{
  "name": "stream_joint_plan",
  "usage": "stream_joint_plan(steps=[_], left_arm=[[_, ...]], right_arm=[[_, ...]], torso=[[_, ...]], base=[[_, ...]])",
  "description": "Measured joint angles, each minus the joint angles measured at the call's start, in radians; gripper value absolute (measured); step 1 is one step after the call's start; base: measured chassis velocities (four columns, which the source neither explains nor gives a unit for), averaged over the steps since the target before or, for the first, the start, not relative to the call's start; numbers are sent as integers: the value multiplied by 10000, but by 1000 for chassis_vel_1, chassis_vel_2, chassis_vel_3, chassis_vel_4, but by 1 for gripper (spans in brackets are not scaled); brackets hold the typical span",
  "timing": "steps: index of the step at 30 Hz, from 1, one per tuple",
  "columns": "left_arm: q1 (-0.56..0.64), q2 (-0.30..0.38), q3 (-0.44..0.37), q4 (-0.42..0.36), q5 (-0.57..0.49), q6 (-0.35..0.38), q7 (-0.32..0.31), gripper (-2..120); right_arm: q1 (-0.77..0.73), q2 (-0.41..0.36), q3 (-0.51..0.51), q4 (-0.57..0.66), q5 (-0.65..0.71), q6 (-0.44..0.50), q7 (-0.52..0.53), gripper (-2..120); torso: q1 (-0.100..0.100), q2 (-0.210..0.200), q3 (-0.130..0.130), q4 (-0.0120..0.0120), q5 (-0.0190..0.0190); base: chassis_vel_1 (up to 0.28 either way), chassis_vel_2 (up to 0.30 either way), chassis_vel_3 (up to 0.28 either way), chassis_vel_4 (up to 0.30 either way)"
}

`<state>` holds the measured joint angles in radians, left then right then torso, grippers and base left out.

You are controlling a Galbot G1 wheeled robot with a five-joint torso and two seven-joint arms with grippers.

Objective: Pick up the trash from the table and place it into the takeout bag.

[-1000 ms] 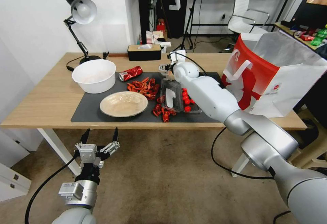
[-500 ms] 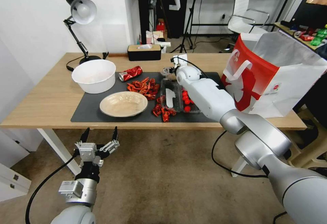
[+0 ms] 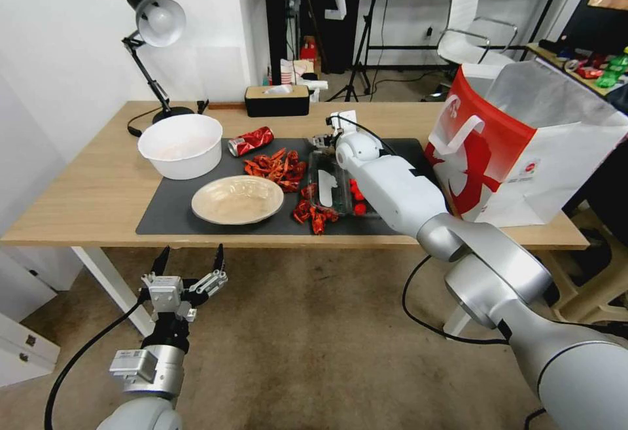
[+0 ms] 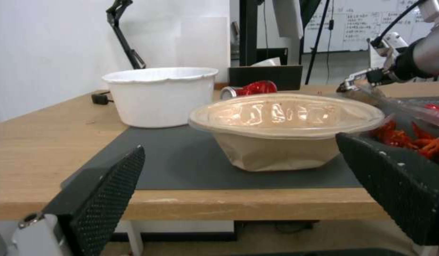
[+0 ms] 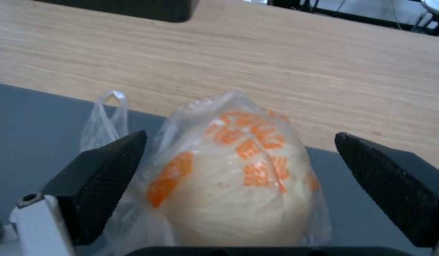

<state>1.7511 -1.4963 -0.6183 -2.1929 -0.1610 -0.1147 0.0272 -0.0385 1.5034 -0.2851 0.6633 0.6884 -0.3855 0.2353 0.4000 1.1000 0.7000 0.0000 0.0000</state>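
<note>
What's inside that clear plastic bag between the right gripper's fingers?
Inside the clear plastic bag sits a pale beige lump, seen through orange print. The open right gripper straddles it on the dark grey mat. The lump's underside is hidden.

I see the table [image 3: 98, 181] as light wood with a fine grain and a matt finish, and the mat [image 3: 176, 207] on it looks like dark grey, smooth, matt rubber or plastic. The takeout bag [image 3: 523, 148] at the right is paper, slightly creased. The beige bowl [image 4: 276, 153] looks like paper and carries a glossy clear plastic lid. The can [image 3: 250, 141] is shiny crushed metal. The lump [image 5: 238, 185] sits in thin, wrinkled, glossy plastic film with orange print. My right gripper [image 5: 238, 192] has black fingers [image 5: 101, 177] with a rough, dotted texture, and the arm shell is smooth and silver.
</note>
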Motion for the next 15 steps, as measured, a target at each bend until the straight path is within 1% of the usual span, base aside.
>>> stream_joint_plan(steps=[4, 5, 6, 8, 9, 10, 12, 13, 14, 15], left_arm=[[88, -8, -75, -44, -2, -38, -5, 100], [88, -8, -89, -47, -3, -41, -7, 100], [88, -8, -89, -47, -3, -41, -7, 100], [83, -26, -108, -63, -3, -45, -30, 100], [83, -26, -108, -63, -3, -45, -30, 100], [78, -34, -108, -63, -2, -45, -36, 100], [62, -44, -94, -60, 2, -46, -40, 100], [62, -44, -94, -60, 2, -46, -40, 100], [50, -52, -85, -58, 8, -47, -40, 100], [45, -57, -80, -57, 12, -47, -41, 100]], right_arm=[[-95, -9, 62, 51, -12, -102, 216, 100], [-112, -17, 64, 81, -17, -116, 227, 96], [-112, -17, 64, 81, -17, -116, 227, 96], [-174, -105, 51, 283, -25, -133, 315, 88], [-174, -105, 51, 283, -25, -133, 315, 88], [-194, -182, 24, 399, -16, -174, 385, 84], [-233, -295, 0, 559, 19, -271, 471, 73], [-233, -295, 0, 559, 19, -271, 471, 73], [-266, -362, -12, 664, 49, -349, 531, 65], [-288, -400, -18, 726, 68, -384, 569, 63]], torso=[[0, 0, 0, -1, 1], [0, 0, 0, -1, 0], [0, 0, 0, -1, 0], [0, 0, 0, 0, 0], [0, 0, 0, 0, 0], [-1, 0, 0, 0, 1], [-1, 0, 0, -1, 0], [-1, 0, 0, -1, 0], [-1, 0, 0, -1, 0], [-1, 0, 0, -1, 0]], base=[[0, 0, 0, 0], [0, 0, 0, 0], [0, 0, 0, 0], [0, 0, 0, 0], [0, 0, 0, 0], [0, 0, 0, 0], [0, 0, 0, 0], [0, 0, 0, 0], [0, 0, 0, 0], [0, 0, 0, 0]])
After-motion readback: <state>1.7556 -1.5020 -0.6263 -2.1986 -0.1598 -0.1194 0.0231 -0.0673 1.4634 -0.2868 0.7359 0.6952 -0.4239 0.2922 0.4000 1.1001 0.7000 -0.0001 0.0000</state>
